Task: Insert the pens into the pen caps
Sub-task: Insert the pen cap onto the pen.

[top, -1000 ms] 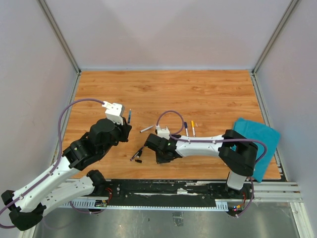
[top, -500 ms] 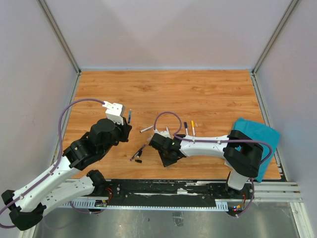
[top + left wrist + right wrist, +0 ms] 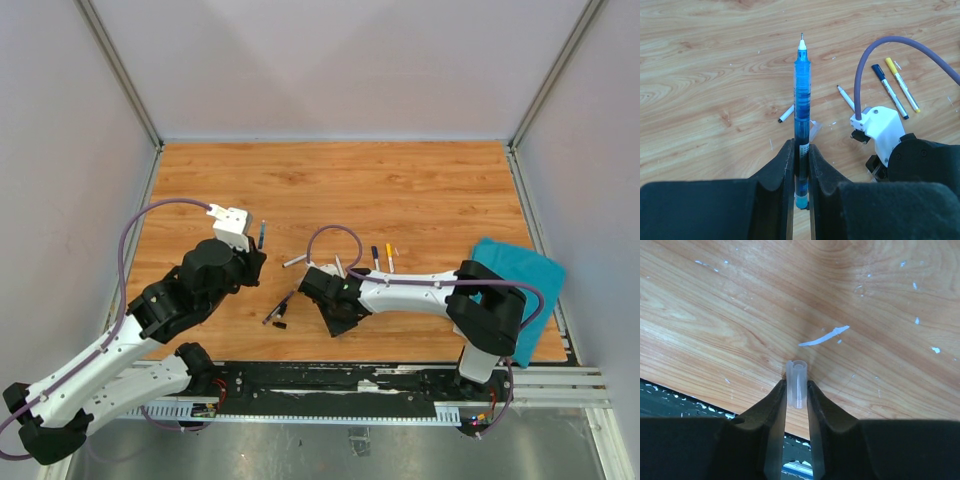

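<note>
Overhead: clear cap (image 3: pixel 796 380) is being hidden (seen at wrist).
Left gripper (image 3: pixel 800 150): blue pen (image 3: pixel 801 95) being clamped.
Right gripper (image 3: pixel 796 390): clear cap being pinched narrowly.

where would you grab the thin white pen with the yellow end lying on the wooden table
Probably mid-barrel on the yellow-ended white pen, from straight above, jaws across it: it lies flat, and the dark-ended white pen alongside leaves a narrow gap.

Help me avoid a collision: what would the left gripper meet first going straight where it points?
Loose pens on the table and, just to the right, the right gripper show ahead of the left gripper and its blue pen; depth unclear.
</note>
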Action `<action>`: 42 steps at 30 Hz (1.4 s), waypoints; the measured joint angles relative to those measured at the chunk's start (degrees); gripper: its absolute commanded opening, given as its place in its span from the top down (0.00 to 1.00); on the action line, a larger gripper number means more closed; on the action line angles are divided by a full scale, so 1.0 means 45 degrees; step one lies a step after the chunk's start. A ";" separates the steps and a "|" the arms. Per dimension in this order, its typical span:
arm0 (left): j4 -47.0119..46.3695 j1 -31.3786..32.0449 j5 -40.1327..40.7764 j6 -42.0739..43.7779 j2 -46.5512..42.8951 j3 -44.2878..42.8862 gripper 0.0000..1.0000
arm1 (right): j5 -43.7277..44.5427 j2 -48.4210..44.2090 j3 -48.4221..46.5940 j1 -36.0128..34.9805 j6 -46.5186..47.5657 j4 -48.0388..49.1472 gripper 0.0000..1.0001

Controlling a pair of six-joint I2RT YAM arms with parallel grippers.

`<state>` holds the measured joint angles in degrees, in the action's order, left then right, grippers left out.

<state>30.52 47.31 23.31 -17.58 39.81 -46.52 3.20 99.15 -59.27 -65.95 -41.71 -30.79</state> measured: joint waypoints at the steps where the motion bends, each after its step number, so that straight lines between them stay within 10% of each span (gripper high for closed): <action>1: 0.0000 0.0000 0.0000 -0.0005 -0.0015 0.0000 1.00 | 0.0005 0.0015 0.0000 0.0005 0.0044 -0.0073 0.83; 9: -0.0005 0.0000 0.0005 -0.0005 -0.0209 0.0000 1.00 | -0.0053 -0.0641 0.0665 0.0092 0.0510 0.0437 0.99; 42: -0.5493 -0.0029 -0.3939 -0.2016 0.1598 0.2545 0.99 | -0.2487 -1.1094 0.6387 0.6999 0.0777 0.6407 0.99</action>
<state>5.80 47.18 5.58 -26.65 47.00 -35.07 -7.99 49.23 -30.52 -34.46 -38.22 -1.96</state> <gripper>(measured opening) 0.156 0.161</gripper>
